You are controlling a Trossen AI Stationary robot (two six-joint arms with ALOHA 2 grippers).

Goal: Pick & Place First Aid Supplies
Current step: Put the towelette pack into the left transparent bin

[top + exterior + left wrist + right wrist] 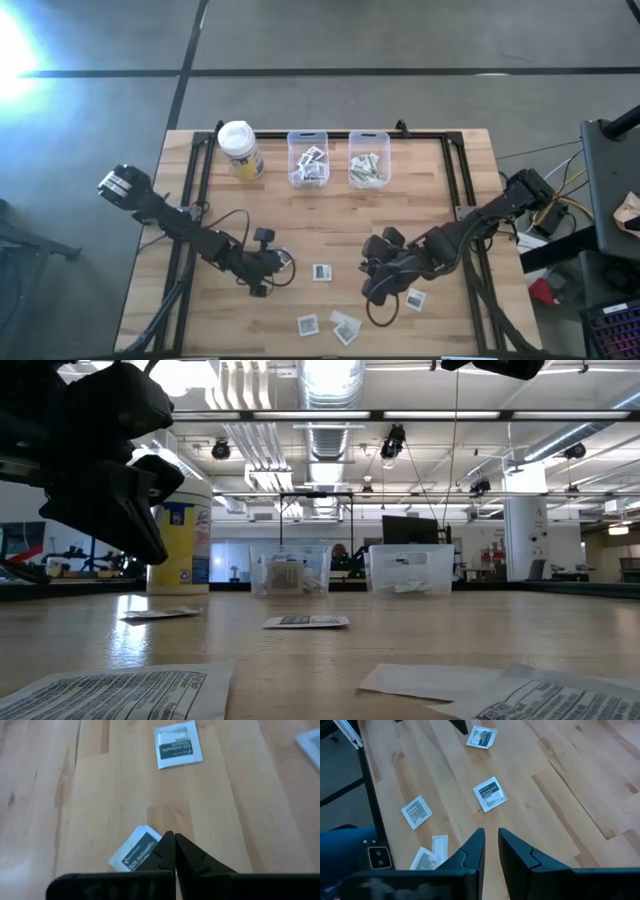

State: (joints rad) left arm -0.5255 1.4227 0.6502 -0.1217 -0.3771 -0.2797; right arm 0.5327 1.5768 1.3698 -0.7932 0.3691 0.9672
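**Left gripper shut empty above a square packet, bins far at twelve o'clock**

The wooden table [330, 210] carries two clear bins at its far edge: the left bin [308, 159] and the right bin [369, 158], both already with packets inside. A yellow container [241, 150] with a white lid stands just beside the left bin, at its nine o'clock.

The left arm reaches in from the nine o'clock side, and the left gripper [262, 280] sits low over the near part of the table. In the left wrist view its fingers [172, 852] are pressed together, and a square packet with a dark patch [137, 854] lies directly under the tips, one corner hidden behind them. It is shut on nothing, and the packet still lies flat on the wood. From this gripper the bins lie at about one o'clock, well apart.

The right gripper [380, 278] hovers at the four o'clock side of the middle, its fingers [470, 852] a small gap apart and holding nothing.

Loose packets are near the front edge: one [322, 272] between the two grippers, one [415, 298] just beside the right gripper, one [308, 323] and a pair [345, 326] at six o'clock. The right arm seems nearer to most of them.
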